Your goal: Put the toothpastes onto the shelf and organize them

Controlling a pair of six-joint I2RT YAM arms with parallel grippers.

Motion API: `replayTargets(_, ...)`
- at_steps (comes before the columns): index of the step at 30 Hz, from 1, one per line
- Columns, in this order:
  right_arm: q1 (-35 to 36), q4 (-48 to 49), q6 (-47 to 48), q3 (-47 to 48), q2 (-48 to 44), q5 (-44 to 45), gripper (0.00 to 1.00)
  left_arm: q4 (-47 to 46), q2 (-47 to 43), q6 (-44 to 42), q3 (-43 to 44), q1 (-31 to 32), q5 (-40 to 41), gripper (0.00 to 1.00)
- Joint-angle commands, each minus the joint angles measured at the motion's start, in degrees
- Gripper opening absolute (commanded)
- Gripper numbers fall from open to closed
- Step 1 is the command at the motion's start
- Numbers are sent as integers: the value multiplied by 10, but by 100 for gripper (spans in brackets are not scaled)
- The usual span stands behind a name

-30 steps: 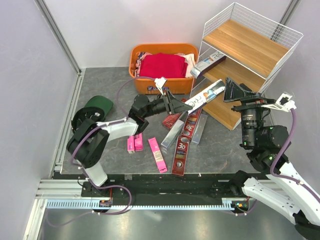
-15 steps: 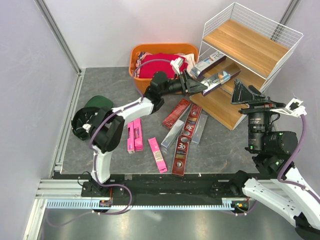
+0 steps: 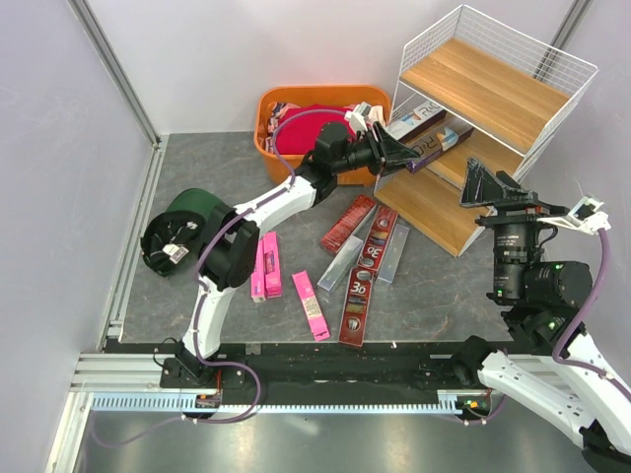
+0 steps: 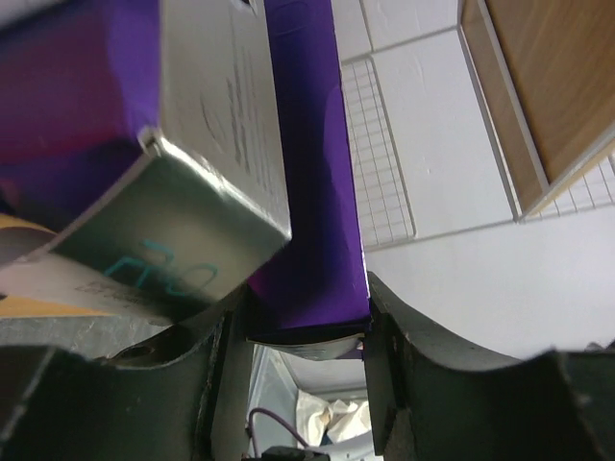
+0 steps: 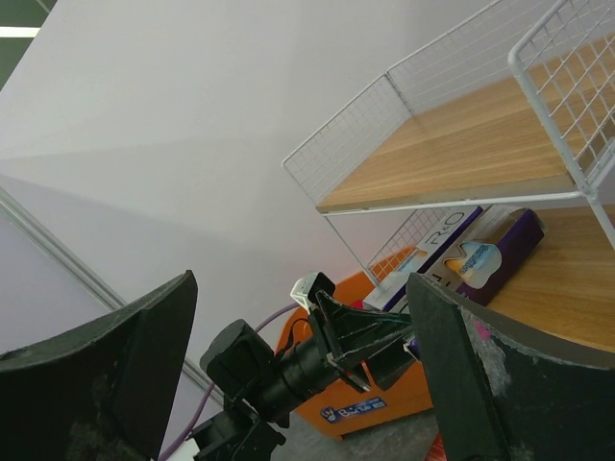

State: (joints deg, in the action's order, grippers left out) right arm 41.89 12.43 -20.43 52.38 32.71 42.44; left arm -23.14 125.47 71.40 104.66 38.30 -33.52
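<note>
Left gripper (image 3: pixel 399 155), jaws pinched on a purple toothpaste (image 3: pixel 442 146), has reached the shelf (image 3: pixel 493 94) middle board; right gripper (image 3: pixel 485 182) gapes wide, empty.

Glossy purple cardboard toothpaste box (image 4: pixel 307 173); matt wood and white-coated wire shelf (image 3: pixel 483 94); smooth orange plastic basket (image 3: pixel 315 91); soft red cloth (image 3: pixel 296 133); matt, speckled grey table (image 3: pixel 197 168).

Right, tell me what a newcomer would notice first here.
The left gripper reaches across to the shelf, shut on a purple box at its middle board, beside another box there. Pink, red and silver boxes lie strewn on the table in front, and an orange basket of red clothes sits at the back.
</note>
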Motion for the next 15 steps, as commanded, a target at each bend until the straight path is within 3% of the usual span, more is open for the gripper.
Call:
replayTargets(1,0,-4,15,24,-9,11,98,12,28,40,62,-2,28,8)
replayTargets(15,0,-17,19,26,-25,20,98,21,52,95,74,-3,108,15)
